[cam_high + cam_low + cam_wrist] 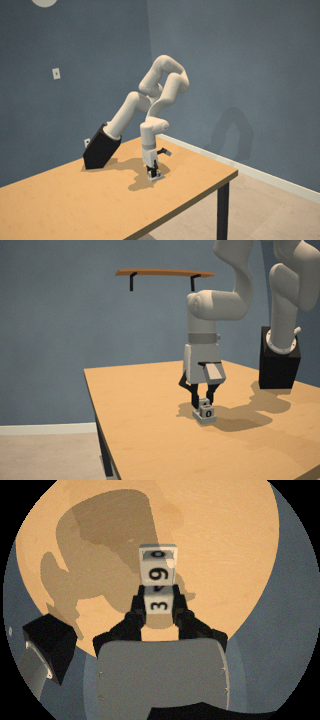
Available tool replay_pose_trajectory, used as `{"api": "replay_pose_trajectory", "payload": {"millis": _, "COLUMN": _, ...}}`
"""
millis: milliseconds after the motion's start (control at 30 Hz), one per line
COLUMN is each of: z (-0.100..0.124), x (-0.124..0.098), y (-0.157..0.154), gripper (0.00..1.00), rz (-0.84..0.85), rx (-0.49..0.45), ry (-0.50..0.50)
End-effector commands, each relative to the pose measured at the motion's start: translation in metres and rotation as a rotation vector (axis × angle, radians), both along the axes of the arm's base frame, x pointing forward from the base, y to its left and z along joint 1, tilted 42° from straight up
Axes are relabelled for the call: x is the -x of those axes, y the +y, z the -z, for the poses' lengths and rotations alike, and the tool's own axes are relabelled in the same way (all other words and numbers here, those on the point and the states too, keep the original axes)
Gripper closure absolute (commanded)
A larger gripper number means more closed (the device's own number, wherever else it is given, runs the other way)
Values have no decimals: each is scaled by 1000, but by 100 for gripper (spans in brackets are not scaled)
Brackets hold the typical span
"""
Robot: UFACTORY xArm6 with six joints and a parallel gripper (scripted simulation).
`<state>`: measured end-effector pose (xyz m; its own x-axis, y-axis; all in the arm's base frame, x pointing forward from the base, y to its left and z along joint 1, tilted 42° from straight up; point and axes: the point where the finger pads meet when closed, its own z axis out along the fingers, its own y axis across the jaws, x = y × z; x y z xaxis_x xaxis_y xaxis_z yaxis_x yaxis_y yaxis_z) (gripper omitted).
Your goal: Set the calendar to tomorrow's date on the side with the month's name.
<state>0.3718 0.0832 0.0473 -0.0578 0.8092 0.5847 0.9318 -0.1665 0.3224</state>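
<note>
A small grey tray [206, 421] [154, 178] lies flat on the wooden table [155, 451] [77, 206]. A cube [207, 412] [159, 572] stands in its near end, showing 0 to the exterior view and 9 on top in the wrist view. My gripper [202, 403] [153, 171] [158, 593] points straight down and is shut on the second cube [204, 402] [159, 604]. That cube shows 4 on its side and 3 on top. It is low in the tray, right behind the 0 cube, which half hides it. I cannot tell if it rests on the tray's floor.
The arm's black base block [99, 151] [279, 369] stands at the back of the table. A wooden shelf [165, 272] hangs on the wall, well above. The table's front edge [180, 206] lies a short way from the tray.
</note>
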Motion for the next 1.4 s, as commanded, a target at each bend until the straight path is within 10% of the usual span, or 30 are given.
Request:
{"api": "replay_pose_trajectory", "payload": {"millis": 0, "z": 0, "x": -1, "y": 0, "gripper": 71, "rz": 1, "rx": 0, "ry": -2}}
{"api": "replay_pose_trajectory", "payload": {"millis": 1367, "z": 3, "x": -2, "y": 2, "gripper": 71, "rz": 1, "rx": 0, "ry": -2}}
